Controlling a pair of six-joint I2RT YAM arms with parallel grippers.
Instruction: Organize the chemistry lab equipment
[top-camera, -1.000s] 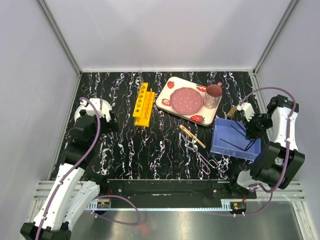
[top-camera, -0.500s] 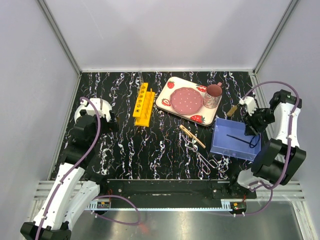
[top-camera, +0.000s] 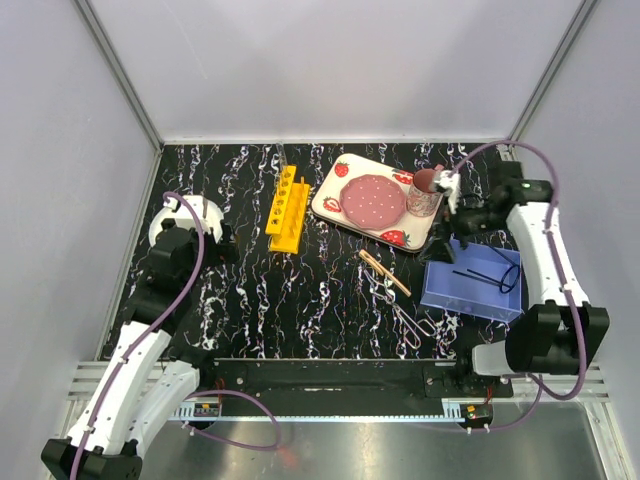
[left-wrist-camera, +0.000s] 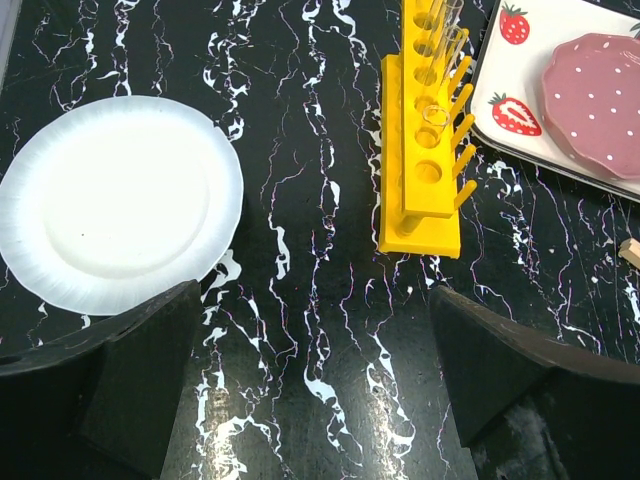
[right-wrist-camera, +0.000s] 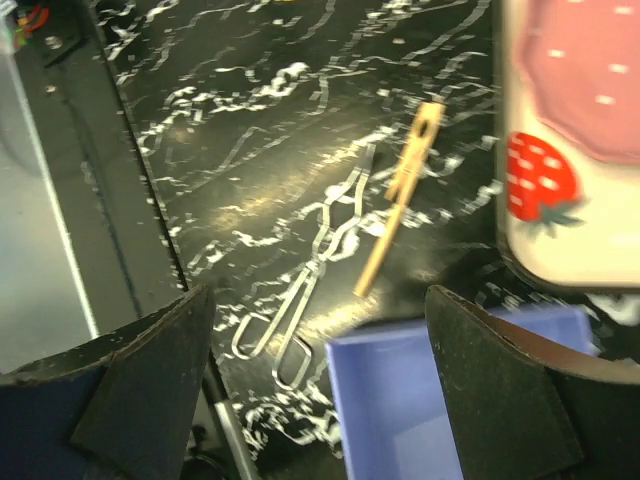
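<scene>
Right pincer (right-wrist-camera: 315, 300) stands wide and empty, with silvery forceps (right-wrist-camera: 322, 245) and tan wooden clamp (right-wrist-camera: 400, 195) lying ahead of it.

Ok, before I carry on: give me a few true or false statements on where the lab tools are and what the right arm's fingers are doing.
1. The black rods lie in the blue bin. True.
2. The wooden clamp is in the bin too. False: it lies on the table, beside the forceps.
3. The right fingers are open and hold nothing. True.
4. The yellow rack stands on the tray. False: it stands on the table, left of the tray.
</scene>
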